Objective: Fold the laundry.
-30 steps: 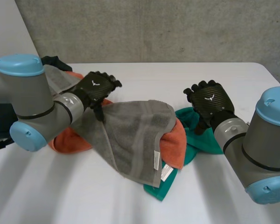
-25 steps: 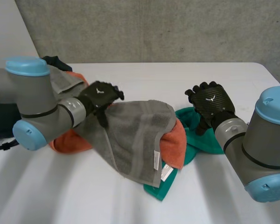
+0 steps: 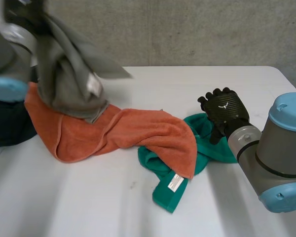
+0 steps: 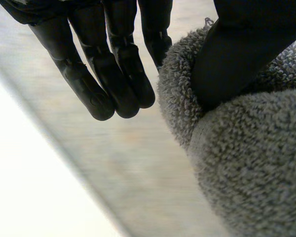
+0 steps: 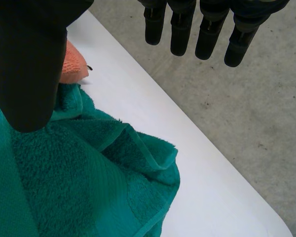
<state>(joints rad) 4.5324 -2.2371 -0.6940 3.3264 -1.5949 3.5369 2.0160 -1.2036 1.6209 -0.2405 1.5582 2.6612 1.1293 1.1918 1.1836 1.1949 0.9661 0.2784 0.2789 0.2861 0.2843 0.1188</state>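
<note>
My left hand (image 4: 246, 44) is shut on the grey towel (image 3: 69, 74), its thumb pressed into a thick fold of the terry (image 4: 246, 168). The towel hangs bunched in the air at the table's far left, above the orange towel (image 3: 128, 131). The orange towel lies spread across the middle of the table, and its near right corner overlaps the green towel (image 3: 207, 143). My right hand (image 3: 224, 111) hovers open over the green towel's far right part (image 5: 79, 182), touching nothing.
A dark cloth (image 3: 10, 126) lies at the table's left edge beside the orange towel. A white label (image 3: 175, 182) shows on the green towel's near end. The white table (image 3: 187, 84) runs back to a concrete wall.
My left arm has swung up and to the left, pulling the grey towel off the pile. The orange towel beneath is uncovered. The right hand has barely moved.
</note>
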